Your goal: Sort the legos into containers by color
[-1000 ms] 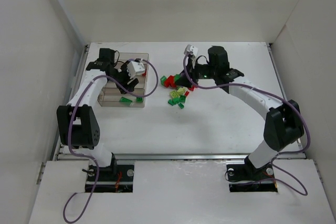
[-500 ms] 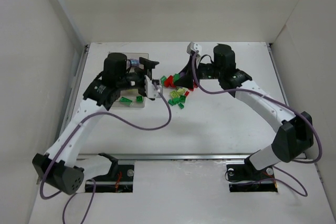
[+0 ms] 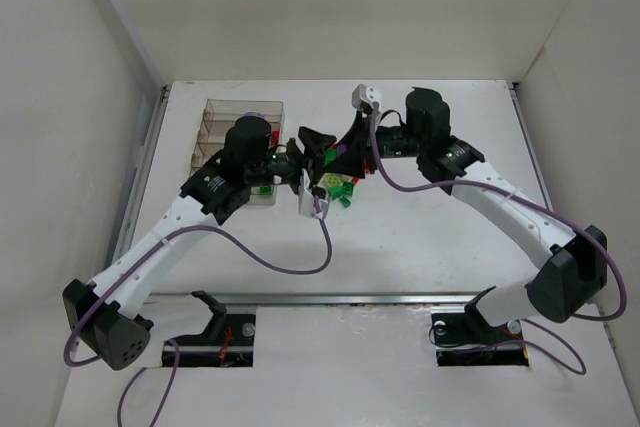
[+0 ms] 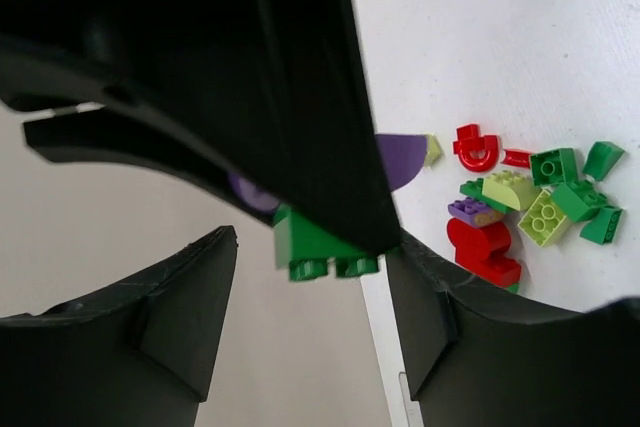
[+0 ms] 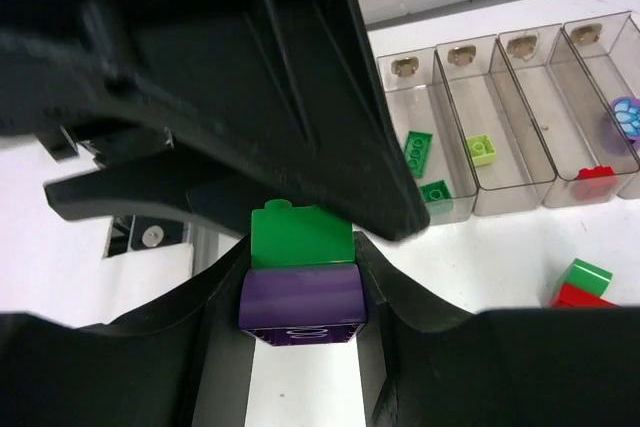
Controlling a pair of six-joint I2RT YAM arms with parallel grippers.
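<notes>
My right gripper (image 5: 300, 282) is shut on a purple brick (image 5: 300, 305) with a green brick (image 5: 300, 237) stuck on top, held above the table. My left gripper (image 4: 310, 297) is open, and its jaws stand either side of that green brick (image 4: 318, 252) without touching it. In the top view both grippers, left (image 3: 312, 144) and right (image 3: 345, 150), meet above the loose pile of legos (image 3: 340, 190). The pile also shows in the left wrist view (image 4: 530, 209). The clear tray (image 3: 213, 119) lies at the back left.
In the right wrist view the tray (image 5: 500, 42) holds two green bricks (image 5: 418, 152) in one compartment, a lime one (image 5: 482, 148) in the second, a red one (image 5: 597, 175) in the third, and a purple piece (image 5: 628, 117) in the fourth. White walls enclose the table.
My left arm has swung from over the tray to the centre and now faces the right gripper. The right gripper has shifted only a little and keeps its stacked bricks.
</notes>
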